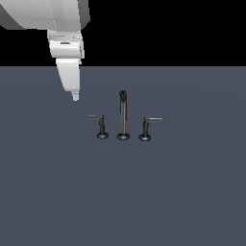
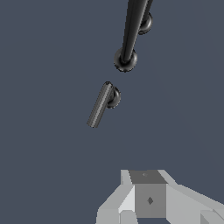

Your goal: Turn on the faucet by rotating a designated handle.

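We see a flat, plain slate-blue floor (image 1: pixel 192 192) running from the near edge to a straight far horizon, where it meets a solid black backdrop (image 1: pixel 168 29). We find the light even and soft, casting no clear shadows.

In the exterior view the arm (image 1: pixel 43 14) is cut off by the top edge. In the wrist view the spout (image 2: pixel 133 26) is cropped, the far handle (image 2: pixel 145 22) is half hidden behind it, and the claw (image 2: pixel 148 199) opening cannot be made out.
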Robot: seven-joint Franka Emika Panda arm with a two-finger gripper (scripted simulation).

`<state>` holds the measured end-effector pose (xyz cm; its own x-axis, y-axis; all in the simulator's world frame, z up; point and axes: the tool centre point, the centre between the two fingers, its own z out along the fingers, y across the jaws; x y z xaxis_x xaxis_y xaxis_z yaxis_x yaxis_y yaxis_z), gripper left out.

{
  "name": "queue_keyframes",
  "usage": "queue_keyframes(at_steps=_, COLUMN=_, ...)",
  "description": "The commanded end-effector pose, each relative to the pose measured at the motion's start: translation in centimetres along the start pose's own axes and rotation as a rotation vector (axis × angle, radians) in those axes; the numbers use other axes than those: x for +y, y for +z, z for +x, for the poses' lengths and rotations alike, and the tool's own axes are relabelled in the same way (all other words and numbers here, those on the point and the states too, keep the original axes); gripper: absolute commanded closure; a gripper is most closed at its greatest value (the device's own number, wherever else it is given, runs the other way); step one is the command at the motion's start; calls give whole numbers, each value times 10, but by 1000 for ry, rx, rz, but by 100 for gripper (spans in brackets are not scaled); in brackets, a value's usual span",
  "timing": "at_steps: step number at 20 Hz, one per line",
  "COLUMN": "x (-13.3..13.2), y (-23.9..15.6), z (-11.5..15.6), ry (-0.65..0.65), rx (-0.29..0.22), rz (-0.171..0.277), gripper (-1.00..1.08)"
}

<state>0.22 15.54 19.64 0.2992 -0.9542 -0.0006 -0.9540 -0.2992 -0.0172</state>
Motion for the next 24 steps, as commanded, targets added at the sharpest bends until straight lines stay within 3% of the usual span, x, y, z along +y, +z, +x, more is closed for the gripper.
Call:
queue_keyframes(at_steps=1, x=-12, y=14, z=6, ry=56, rx=2, rz=-2, gripper=108)
queue_keyframes(at_steps=13, x=-64, y=77, z=45, ry=315, rx=8, rz=-13, gripper=108)
queue_keyframes(at_steps=24, x=-83, y=102, z=65, ry=424, rx=5, rz=-17, gripper=108)
